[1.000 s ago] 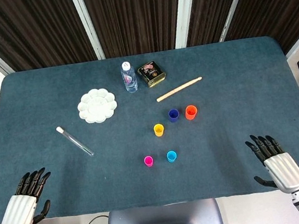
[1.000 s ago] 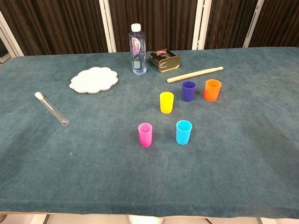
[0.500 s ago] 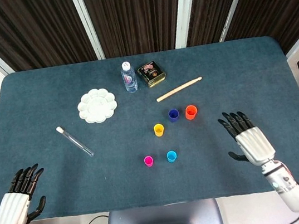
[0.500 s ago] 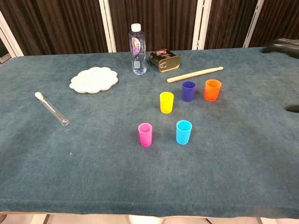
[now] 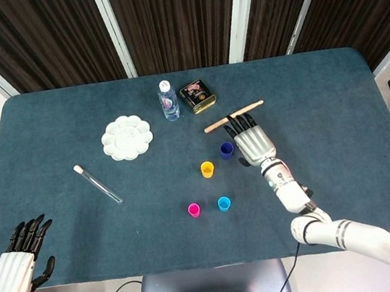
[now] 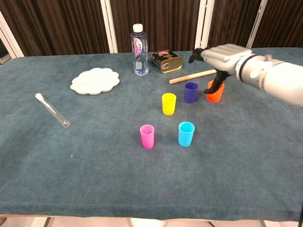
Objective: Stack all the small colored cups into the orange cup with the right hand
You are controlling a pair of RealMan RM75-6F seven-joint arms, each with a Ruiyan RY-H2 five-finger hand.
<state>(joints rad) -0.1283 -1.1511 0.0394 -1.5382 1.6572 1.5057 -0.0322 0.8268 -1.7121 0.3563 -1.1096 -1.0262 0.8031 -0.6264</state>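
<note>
The orange cup (image 6: 214, 94) stands at the right of the group, with the dark blue cup (image 6: 191, 92) just to its left. My right hand (image 6: 222, 56) hovers over the orange cup with fingers spread and holds nothing. In the head view this hand (image 5: 251, 138) hides the orange cup and sits beside the dark blue cup (image 5: 226, 150). The yellow cup (image 5: 207, 169) stands nearer the middle. The pink cup (image 5: 193, 209) and cyan cup (image 5: 223, 203) stand closest to me. My left hand (image 5: 17, 255) is open off the table's front left corner.
A wooden stick (image 5: 217, 122) lies just beyond the right hand's fingertips. A water bottle (image 5: 168, 100) and a dark tin (image 5: 197, 96) stand behind it. A white palette (image 5: 127, 137) and a test tube (image 5: 98, 184) lie on the left of the blue table (image 5: 334, 96).
My right hand has swept from the front right edge forward and leftward to above the orange cup. The left hand shifted a little to the left. No cup has moved.
</note>
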